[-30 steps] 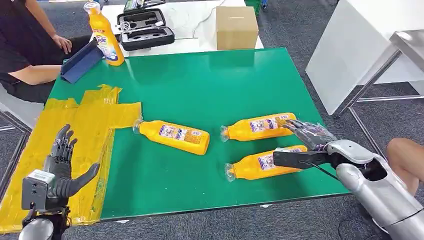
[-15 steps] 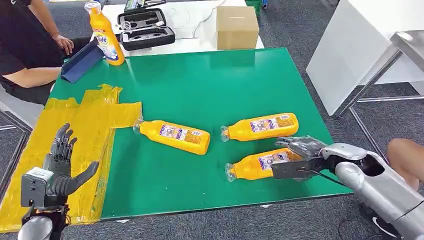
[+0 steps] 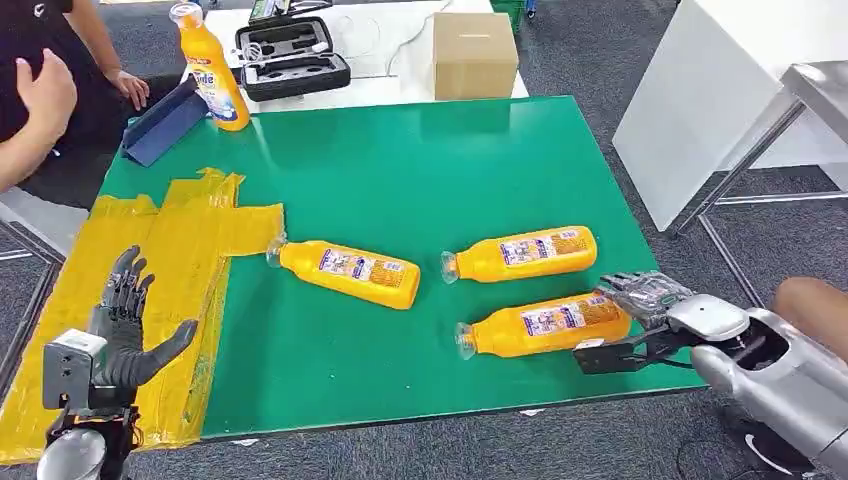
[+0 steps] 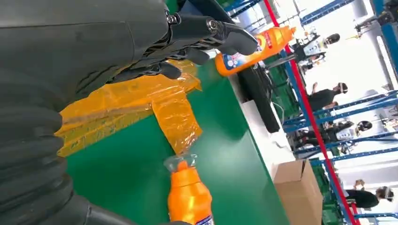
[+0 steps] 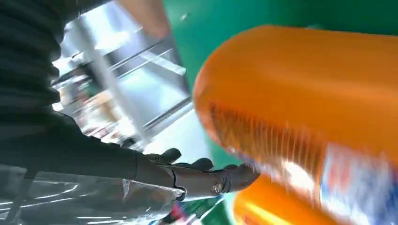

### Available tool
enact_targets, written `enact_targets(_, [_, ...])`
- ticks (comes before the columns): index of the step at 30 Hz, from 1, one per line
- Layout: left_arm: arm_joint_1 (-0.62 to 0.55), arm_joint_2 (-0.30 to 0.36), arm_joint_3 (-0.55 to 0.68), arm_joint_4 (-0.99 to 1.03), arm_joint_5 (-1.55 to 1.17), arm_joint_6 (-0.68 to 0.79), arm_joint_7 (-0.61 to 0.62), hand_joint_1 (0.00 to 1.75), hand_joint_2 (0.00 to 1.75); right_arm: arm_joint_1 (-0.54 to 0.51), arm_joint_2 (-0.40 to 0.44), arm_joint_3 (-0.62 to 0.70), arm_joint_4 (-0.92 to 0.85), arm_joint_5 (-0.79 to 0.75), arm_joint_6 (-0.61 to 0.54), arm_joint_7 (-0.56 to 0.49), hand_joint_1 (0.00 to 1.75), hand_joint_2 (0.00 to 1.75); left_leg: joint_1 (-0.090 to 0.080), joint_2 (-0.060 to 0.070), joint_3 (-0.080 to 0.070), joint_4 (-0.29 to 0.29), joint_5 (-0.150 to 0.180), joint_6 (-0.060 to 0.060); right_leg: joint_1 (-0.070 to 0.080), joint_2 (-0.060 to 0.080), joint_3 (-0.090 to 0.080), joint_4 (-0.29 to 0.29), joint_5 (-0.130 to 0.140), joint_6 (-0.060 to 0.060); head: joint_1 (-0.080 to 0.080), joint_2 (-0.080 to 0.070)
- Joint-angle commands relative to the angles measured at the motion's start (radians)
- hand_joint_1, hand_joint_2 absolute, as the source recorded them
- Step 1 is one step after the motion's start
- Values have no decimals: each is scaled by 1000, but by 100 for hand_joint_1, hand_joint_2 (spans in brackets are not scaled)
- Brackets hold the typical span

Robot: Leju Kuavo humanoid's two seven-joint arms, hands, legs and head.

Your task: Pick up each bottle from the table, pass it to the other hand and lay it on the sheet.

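Observation:
Three orange bottles lie on the green table [image 3: 400,170]: one near the sheet [image 3: 345,272], one at mid right [image 3: 520,252], one nearest the front edge [image 3: 545,325]. My right hand [image 3: 640,318] is spread at the base end of that nearest bottle [image 5: 305,103], with fingers [image 3: 640,290] beyond the base and the thumb on the near side, not closed on it. At the left, my left hand [image 3: 125,335] hovers with fingers apart over the crinkled yellow sheet [image 3: 190,235], holding nothing. The left wrist view shows the sheet [image 4: 131,98] and the capped end of the closest bottle [image 4: 187,199].
A fourth orange bottle [image 3: 210,70] stands upright at the back left beside a blue folder [image 3: 160,125]. Behind the table are a black case [image 3: 290,60] and a cardboard box [image 3: 473,55]. A person sits at the far left, one hand [image 3: 45,90] raised. A white table [image 3: 720,90] stands right.
My right hand has drawn back from over the two right bottles to the base end of the nearest one, near the table's front right. The person's hand has risen.

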Motion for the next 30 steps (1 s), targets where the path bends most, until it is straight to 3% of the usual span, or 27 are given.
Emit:
enact_targets(1, [-22, -1, -19, 51, 3, 4, 20, 0, 175, 106, 303, -104, 321, 157, -167, 45, 0, 175, 2, 3, 7, -2, -1, -1, 2, 2, 6, -4, 0, -1, 0, 0])
enact_targets(19, [-17, -3, -5, 48, 0, -3, 14, 0, 175, 100, 349, -154, 283, 120, -99, -50, 0, 175, 1, 2, 10, -1, -1, -1, 1, 1, 8, -2, 0, -2, 0, 0])
enact_targets(21, [-31, 8, -10, 64, 3, -7, 9, 0, 175, 77, 332, -139, 293, 27, -15, -115, 0, 175, 1, 2, 11, -1, -1, -2, 1, 1, 9, -2, 0, -2, 0, 0])
enact_targets(30, [-37, 11, -13, 72, 4, -7, 7, 0, 175, 71, 324, -130, 293, 18, -14, -117, 0, 175, 1, 1, 13, -1, -1, -2, 2, 0, 11, -2, 0, -2, 0, 0])
